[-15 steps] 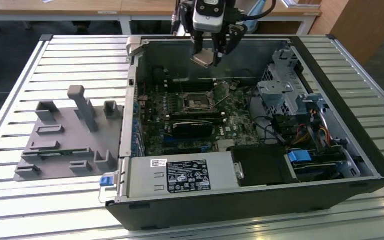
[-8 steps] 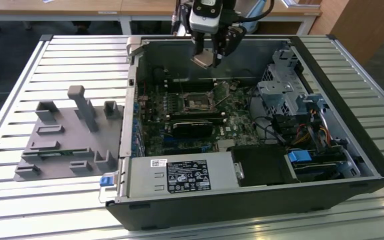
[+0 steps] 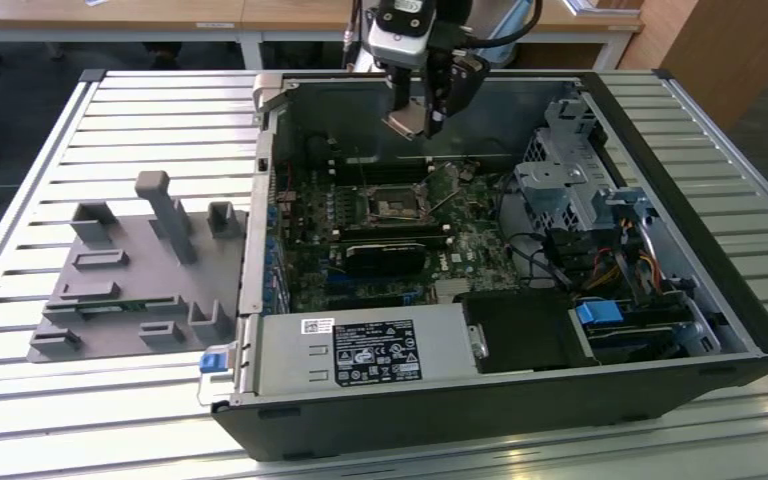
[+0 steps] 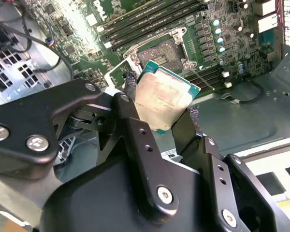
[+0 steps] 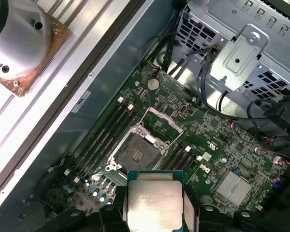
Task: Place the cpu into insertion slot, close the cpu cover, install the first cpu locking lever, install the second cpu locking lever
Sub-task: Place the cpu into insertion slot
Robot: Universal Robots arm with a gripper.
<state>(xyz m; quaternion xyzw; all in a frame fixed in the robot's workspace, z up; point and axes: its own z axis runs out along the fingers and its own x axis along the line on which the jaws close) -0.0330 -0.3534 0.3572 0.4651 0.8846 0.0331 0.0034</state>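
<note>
My gripper (image 3: 415, 118) hangs over the back of the open computer case (image 3: 704, 300), shut on the cpu (image 3: 407, 124). In both wrist views the cpu (image 4: 165, 100) (image 5: 153, 203) is a square chip with a silvery-beige top, pinched at two opposite edges by the black fingers (image 4: 130, 89). The insertion slot (image 3: 391, 206) (image 4: 159, 52) (image 5: 135, 154) lies bare on the green board below the chip, with a clear gap between them. The cpu cover (image 5: 166, 120), a thin silvery frame, stands swung up at one side of the slot.
Long black memory slots (image 5: 106, 133) flank the socket, and a black module (image 3: 384, 255) sits nearer the front. A metal drive cage (image 3: 571, 180) with cables fills the exterior view's right. A grey fixture tray (image 3: 131, 270) rests on the slatted table at the exterior view's left.
</note>
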